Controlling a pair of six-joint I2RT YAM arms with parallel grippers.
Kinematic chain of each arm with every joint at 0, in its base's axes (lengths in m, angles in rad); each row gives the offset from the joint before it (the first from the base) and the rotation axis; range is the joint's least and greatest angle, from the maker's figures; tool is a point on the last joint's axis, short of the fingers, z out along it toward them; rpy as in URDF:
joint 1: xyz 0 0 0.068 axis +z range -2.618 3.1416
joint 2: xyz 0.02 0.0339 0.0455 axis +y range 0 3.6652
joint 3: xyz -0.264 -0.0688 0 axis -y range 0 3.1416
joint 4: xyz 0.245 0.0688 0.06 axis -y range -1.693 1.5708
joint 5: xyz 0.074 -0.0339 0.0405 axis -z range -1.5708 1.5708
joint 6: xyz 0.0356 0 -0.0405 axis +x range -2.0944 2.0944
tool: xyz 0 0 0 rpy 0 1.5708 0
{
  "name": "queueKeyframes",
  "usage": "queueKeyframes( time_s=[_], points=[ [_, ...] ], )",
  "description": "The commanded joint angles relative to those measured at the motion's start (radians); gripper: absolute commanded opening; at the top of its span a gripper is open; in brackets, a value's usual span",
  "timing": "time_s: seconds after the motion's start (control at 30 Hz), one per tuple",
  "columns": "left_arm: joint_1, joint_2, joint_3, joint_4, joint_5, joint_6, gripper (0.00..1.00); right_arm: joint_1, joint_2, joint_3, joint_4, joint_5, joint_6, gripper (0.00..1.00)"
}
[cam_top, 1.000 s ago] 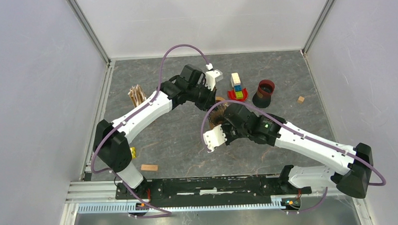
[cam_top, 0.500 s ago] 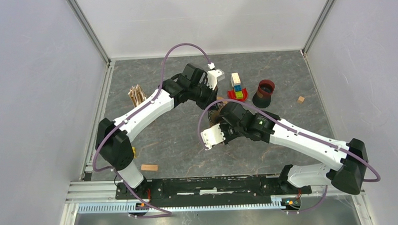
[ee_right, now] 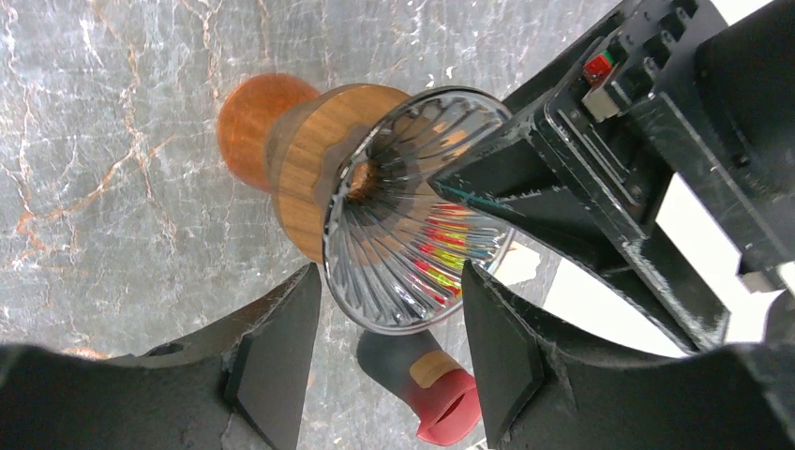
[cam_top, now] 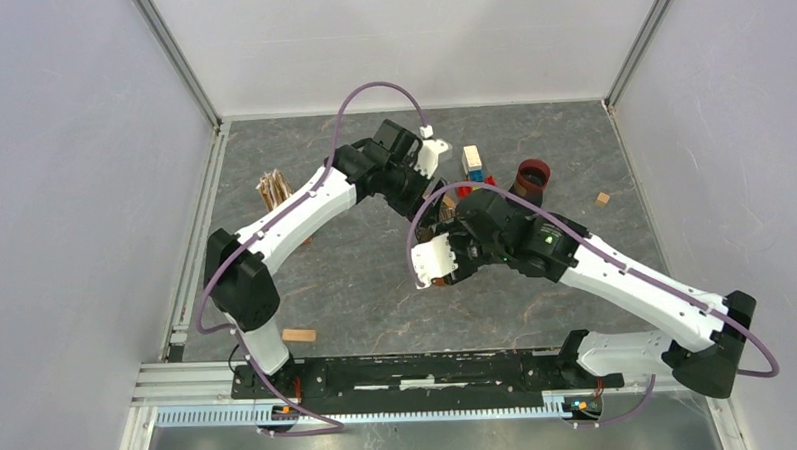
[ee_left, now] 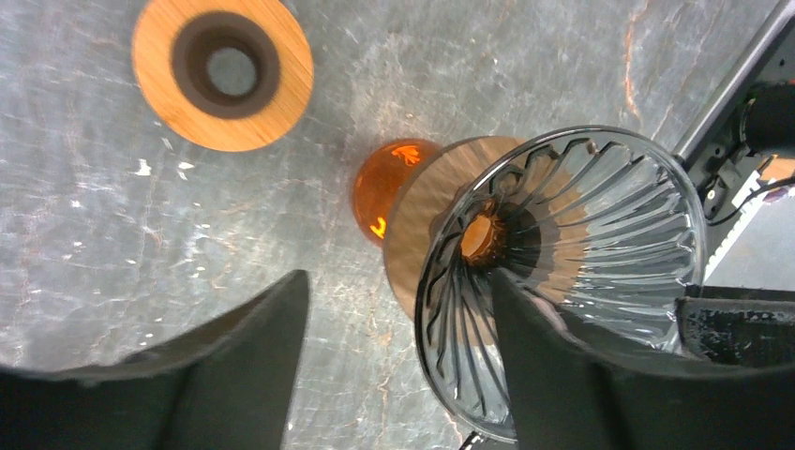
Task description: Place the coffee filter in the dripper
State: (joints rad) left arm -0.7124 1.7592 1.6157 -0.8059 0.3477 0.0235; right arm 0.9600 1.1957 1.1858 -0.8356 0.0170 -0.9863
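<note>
hands open: left hand (ee_left: pixel 397 281), right hand (ee_right: pixel 390 272), each near dripper (ee_right: pixel 412 187)

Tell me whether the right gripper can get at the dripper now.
Probably yes: the right gripper is open and the dripper stands upright straight ahead, in line with the gap. The left gripper crowds its far side.

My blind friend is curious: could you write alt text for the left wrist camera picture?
A clear ribbed glass dripper with a wooden collar, no filter inside, shows just beyond the open left gripper's dark fingers. A wooden ring lies apart on the grey marble table.
</note>
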Motion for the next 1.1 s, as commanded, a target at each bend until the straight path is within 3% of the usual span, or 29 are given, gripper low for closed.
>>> queueKeyframes(
  time_s=[0.0, 0.1, 0.23, 0.5, 0.6, 0.7, 1.07],
  points=[
    [0.050, -0.080, 0.102, -0.018, -0.022, 0.035, 0.86, -0.035, -0.064, 0.033, 0.024, -0.078, 0.042, 0.63],
    [0.099, -0.146, 0.101, -0.004, -0.018, 0.028, 0.93, -0.068, -0.096, 0.003, 0.049, -0.106, 0.057, 0.63],
    [0.177, -0.246, 0.063, -0.007, -0.047, 0.024, 0.93, -0.110, -0.134, -0.041, 0.086, -0.128, 0.080, 0.62],
    [0.508, -0.409, -0.039, -0.115, -0.235, 0.095, 0.74, -0.209, -0.206, -0.130, 0.170, -0.232, 0.166, 0.59],
    [0.646, -0.423, -0.075, -0.137, -0.236, 0.140, 0.65, -0.227, -0.220, -0.148, 0.181, -0.272, 0.178, 0.58],
    [0.750, -0.426, -0.115, -0.122, -0.232, 0.168, 0.61, -0.238, -0.229, -0.161, 0.182, -0.292, 0.181, 0.57],
    [0.800, -0.320, -0.170, -0.027, -0.174, 0.158, 0.49, -0.241, -0.236, -0.175, 0.170, -0.291, 0.181, 0.56]
  ],
)
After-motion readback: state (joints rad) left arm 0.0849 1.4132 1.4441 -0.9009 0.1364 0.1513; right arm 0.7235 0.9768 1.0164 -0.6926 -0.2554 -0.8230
